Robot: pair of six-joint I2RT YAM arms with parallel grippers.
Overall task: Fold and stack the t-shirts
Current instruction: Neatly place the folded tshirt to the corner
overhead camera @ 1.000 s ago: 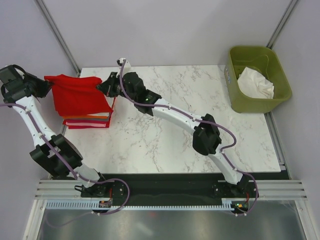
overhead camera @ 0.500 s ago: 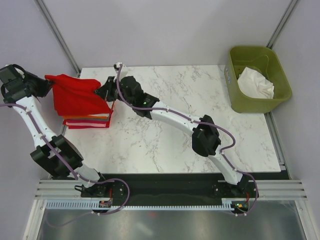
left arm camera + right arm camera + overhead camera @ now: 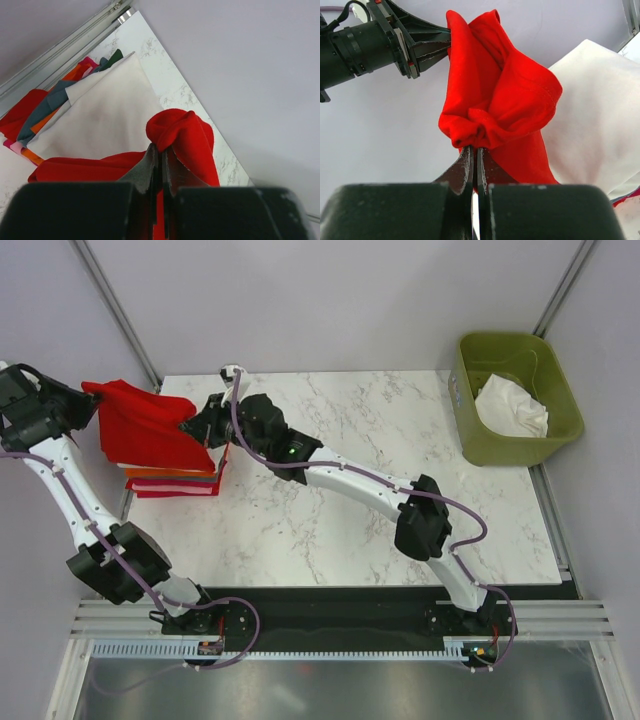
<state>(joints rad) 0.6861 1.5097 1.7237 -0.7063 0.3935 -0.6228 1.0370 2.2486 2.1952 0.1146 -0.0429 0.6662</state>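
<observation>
Both pairs of jaws are pressed together on cloth: the left jaws pinch one bunched corner of the red shirt [image 3: 145,430] and the right jaws pinch another, each with a small knot of fabric puffing out past the tips, as both wrist views show. Held this way by two points set apart, the shirt hangs between the arms as a sagging sheet instead of a lump, which looks like the reason for the two-handed hold: it lets a folded shirt be carried flat and laid down without coming undone. It sits at the far left corner of the counter [image 3: 330,510], raised over the stack [image 3: 175,483] of folded shirts, and its lower part appears to drape onto the pile, though I cannot tell how much of it rests there. From above, orange, grey, whitish and magenta-red edges of the stack peek out beneath it; the left wrist view shows a white shirt [image 3: 105,115] on top of that pile. The left arm [image 3: 60,480] reaches in from outside the counter's left edge and the right arm [image 3: 350,480] stretches across the counter, so the shirt spans the stack. Well apart, beside the far right corner, a green bin [image 3: 515,452] holds crumpled white cloth [image 3: 512,405], probably waiting its turn. Stacking seems close; lowering evenly should matter most.
</observation>
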